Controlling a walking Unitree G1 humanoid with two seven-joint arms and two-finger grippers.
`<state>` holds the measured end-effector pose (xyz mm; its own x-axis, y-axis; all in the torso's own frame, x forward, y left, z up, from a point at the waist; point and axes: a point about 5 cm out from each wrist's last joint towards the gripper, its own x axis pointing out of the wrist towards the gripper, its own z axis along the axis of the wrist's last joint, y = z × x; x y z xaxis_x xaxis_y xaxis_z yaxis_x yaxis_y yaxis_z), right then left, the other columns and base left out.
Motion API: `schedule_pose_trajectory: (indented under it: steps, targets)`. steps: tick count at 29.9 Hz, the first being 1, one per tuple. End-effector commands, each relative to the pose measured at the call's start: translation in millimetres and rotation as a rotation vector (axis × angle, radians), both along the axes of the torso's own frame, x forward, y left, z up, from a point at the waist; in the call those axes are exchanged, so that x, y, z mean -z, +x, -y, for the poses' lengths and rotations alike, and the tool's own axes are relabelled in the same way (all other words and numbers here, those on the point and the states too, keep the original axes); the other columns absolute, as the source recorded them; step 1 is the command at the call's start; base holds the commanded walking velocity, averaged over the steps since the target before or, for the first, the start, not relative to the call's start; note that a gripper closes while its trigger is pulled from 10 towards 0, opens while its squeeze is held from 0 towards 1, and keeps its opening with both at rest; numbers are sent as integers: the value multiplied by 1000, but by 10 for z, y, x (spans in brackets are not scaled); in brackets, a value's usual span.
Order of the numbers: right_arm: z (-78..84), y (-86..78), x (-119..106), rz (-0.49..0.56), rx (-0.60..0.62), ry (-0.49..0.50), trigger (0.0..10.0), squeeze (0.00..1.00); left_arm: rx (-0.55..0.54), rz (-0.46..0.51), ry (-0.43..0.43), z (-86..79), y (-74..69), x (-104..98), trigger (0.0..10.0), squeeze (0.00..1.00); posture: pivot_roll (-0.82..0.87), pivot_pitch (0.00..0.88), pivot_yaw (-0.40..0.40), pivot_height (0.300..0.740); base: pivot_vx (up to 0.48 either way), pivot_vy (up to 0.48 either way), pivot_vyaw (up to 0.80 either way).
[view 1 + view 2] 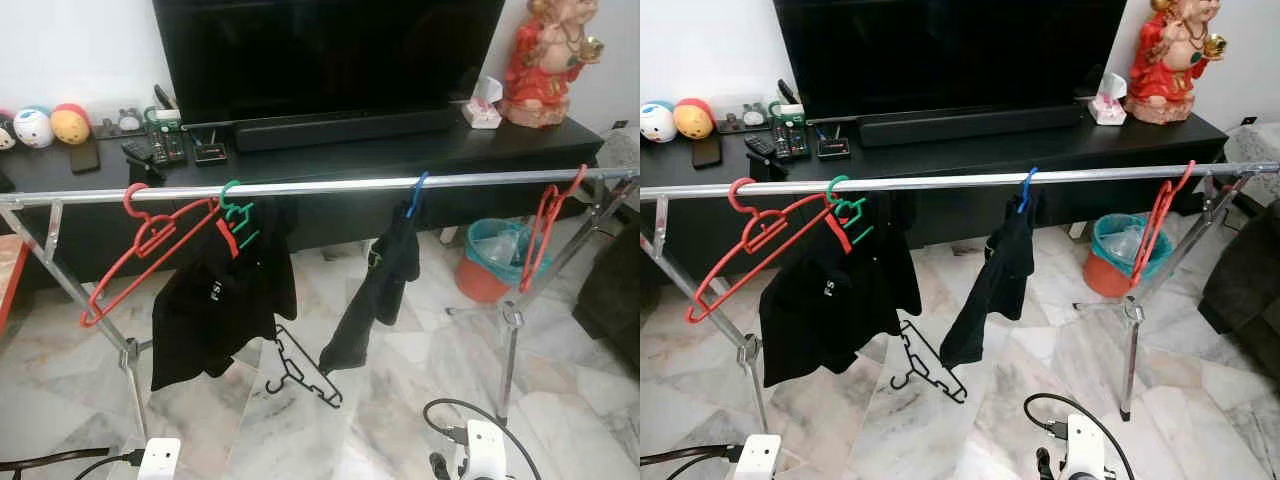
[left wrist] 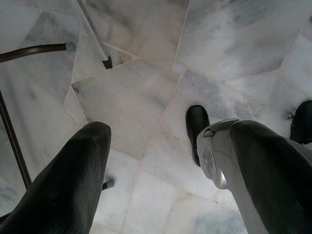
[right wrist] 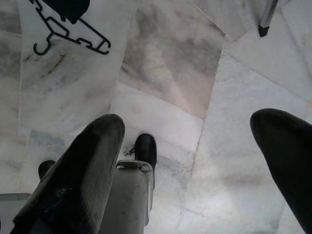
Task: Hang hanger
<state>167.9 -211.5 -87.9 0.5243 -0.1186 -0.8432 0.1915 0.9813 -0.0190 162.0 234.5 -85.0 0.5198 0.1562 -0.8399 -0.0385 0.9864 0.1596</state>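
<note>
Television fills the back of the scene, standing on a long black worktop with a soundbar, remote controls, round toys and a red figurine. In front of it a silver clothes rail runs across on crossed metal legs. A black shirt hangs from it on a green hanger, with an empty red hanger tilted just beside it on the robot's left. Near the middle, a smaller dark garment hangs from a blue hanger, and another red hanger hangs near the right end. A teal and orange bin sits on the floor behind the rail.

The black hanger lies flat on the marble floor under the rail, between the two hung garments; it shows again in the right wrist view.

Both arms hang low, pointing down at the floor. The left claw is wide, holding nothing. The right claw is also spread wide and empty, well apart from the black hanger.
</note>
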Motion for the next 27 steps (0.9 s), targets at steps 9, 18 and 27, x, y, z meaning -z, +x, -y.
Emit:
schedule_pose_trajectory:
  steps: [9,18,27]
  targets:
    - [15,10,-10,9,-30,-1,10000,0,-7,-4,-4,-17,-19,4,10000,0,48,0,-57,736,0,0,444]
    - [2,4,-5,16,-10,23,10000,0,-27,1,-8,-41,-21,-1,10000,0,45,0,-53,736,0,0,531]
    - [1,12,-8,11,-31,14,10000,0,-29,2,-8,-40,-25,0,10000,0,46,0,-55,736,243,0,0]
